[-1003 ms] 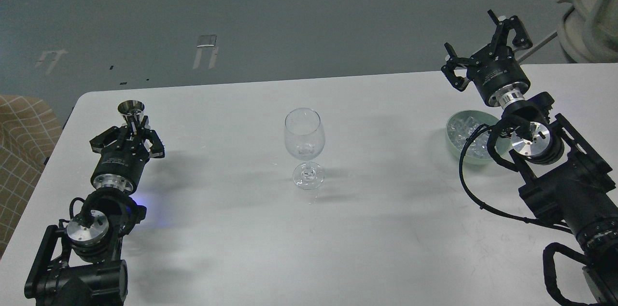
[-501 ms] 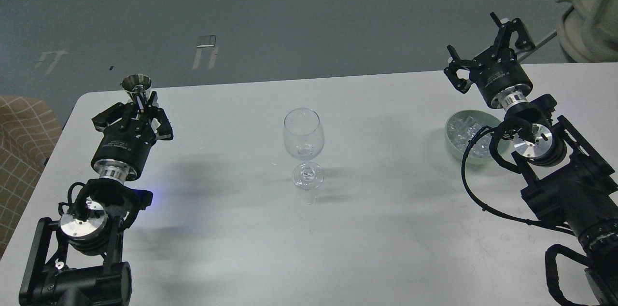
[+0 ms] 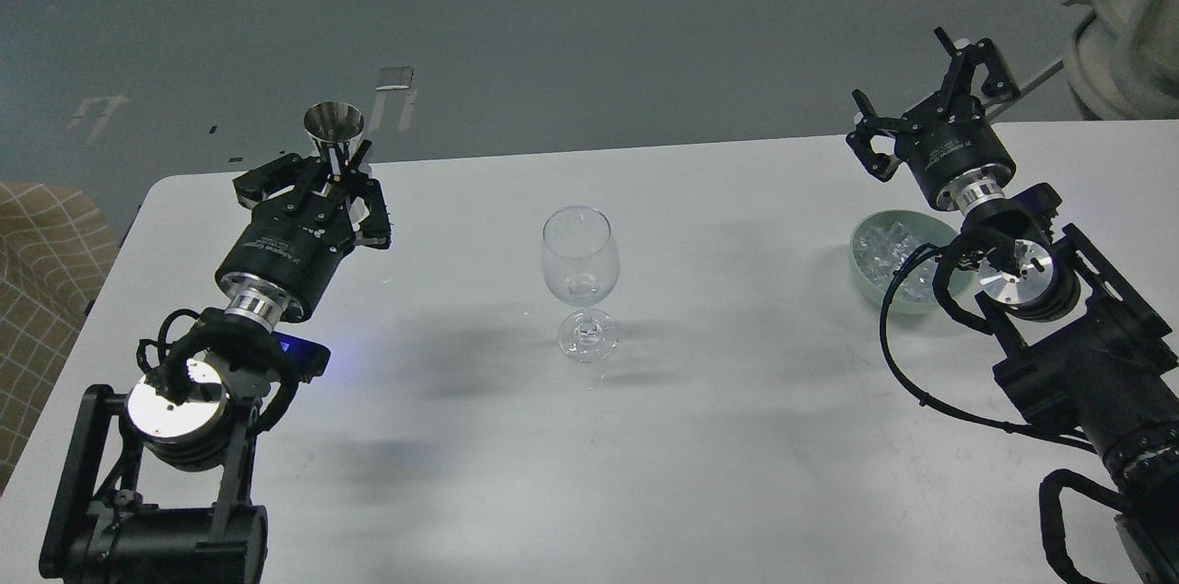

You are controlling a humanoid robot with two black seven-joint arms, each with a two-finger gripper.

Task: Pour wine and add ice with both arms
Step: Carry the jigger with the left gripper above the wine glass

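Note:
A clear wine glass (image 3: 579,266) stands upright at the middle of the white table (image 3: 737,437). My left gripper (image 3: 345,168) is shut on a small steel jigger cup (image 3: 333,128) and holds it upright in the air, up and to the left of the glass. A pale green bowl (image 3: 866,285) of clear ice cubes (image 3: 882,250) sits at the right. My right gripper (image 3: 921,87) is open and empty, raised above the table's far edge, beyond the bowl. No stream of wine shows.
A chair with a tan checked cover (image 3: 41,262) stands off the table's left edge. A white machine base (image 3: 1124,22) stands on the floor at the far right. Grey floor lies beyond the table's far edge.
My left gripper has carried the jigger farther up and to the right, toward the glass. The right arm has barely moved.

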